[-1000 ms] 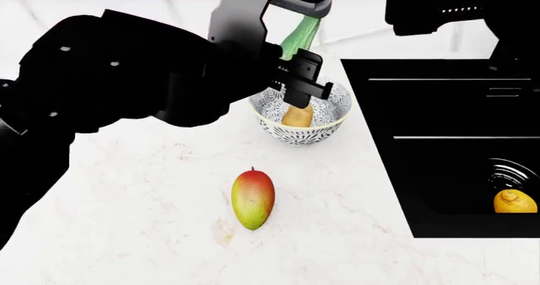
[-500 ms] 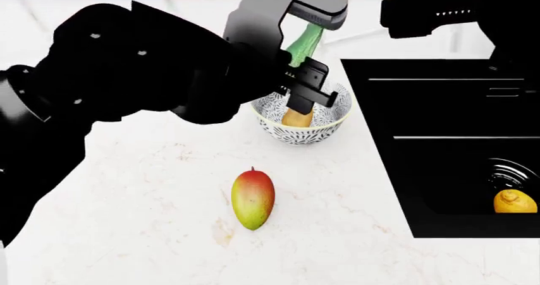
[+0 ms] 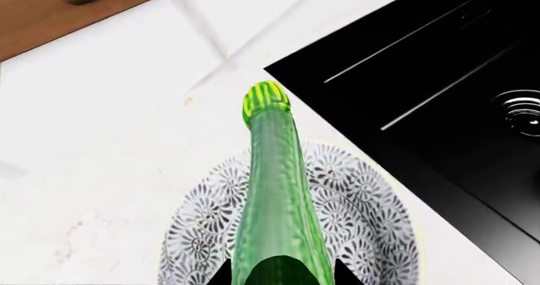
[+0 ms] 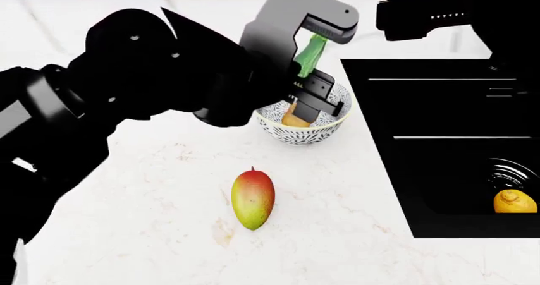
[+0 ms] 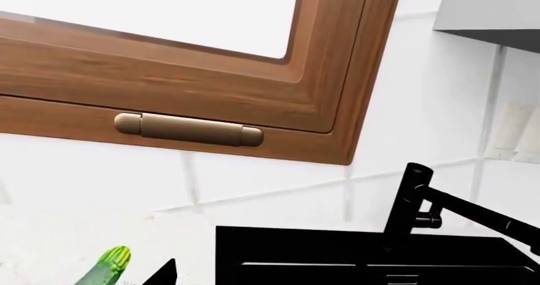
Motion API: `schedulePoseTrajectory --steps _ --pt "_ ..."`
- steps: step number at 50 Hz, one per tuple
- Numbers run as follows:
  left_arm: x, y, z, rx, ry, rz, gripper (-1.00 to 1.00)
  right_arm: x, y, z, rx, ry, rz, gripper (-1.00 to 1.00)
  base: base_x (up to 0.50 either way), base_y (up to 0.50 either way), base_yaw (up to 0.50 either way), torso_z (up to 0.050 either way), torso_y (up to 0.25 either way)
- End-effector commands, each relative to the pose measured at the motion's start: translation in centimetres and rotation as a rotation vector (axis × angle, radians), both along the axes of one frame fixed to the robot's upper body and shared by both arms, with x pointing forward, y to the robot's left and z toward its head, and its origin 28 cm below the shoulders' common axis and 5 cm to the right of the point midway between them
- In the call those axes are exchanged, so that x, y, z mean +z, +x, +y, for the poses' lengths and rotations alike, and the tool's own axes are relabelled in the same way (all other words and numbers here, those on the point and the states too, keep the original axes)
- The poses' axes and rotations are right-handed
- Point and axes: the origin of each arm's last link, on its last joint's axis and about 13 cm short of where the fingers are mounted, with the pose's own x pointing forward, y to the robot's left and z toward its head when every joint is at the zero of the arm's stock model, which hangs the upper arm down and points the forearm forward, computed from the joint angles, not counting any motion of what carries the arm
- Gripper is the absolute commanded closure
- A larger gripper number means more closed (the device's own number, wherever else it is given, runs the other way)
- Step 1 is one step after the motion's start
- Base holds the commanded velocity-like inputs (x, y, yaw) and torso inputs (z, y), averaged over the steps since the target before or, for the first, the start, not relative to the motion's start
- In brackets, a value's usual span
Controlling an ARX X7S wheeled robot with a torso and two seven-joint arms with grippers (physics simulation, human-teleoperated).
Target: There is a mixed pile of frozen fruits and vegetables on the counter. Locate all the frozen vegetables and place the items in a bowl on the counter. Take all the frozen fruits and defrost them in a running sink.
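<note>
We are holding the cucumber (image 4: 310, 51) over the bowl (image 4: 331, 126).
Left tool (image 4: 305, 90) is gripping it, tip tilting slightly right; right tool's state we cannot tell.

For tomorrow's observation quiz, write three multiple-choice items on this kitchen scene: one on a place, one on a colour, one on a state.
1. Where is the lemon?
A. in the sink
B. in the bowl
C. on the counter

2. What colour is the sink?
A. white
B. black
C. silver

3. What is the left gripper doing?
A. hanging open
B. holding the mango
C. holding the cucumber

Key: 1 A, it lies by the drain; 2 B, the basin is matte black; 3 C, the fingers clamp the cucumber over the bowl.
</note>
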Motion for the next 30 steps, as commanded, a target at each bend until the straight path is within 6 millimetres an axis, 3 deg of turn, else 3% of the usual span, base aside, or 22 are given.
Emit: schedulePoseTrajectory --steps 1,30 --pt "-0.42 0.58 -0.1 0.017 -0.006 0.011 1.0 -0.11 0.2 0.11 0.005 -0.003 0.004 -1.0 0.0 0.0 0.0 0.0 0.0" --pt "-1.04 1.57 -0.26 0.018 -0.09 0.051 1.0 -0.66 0.48 -0.02 0.005 -0.007 0.019 -1.0 0.0 0.0 0.0 0.0 0.0"
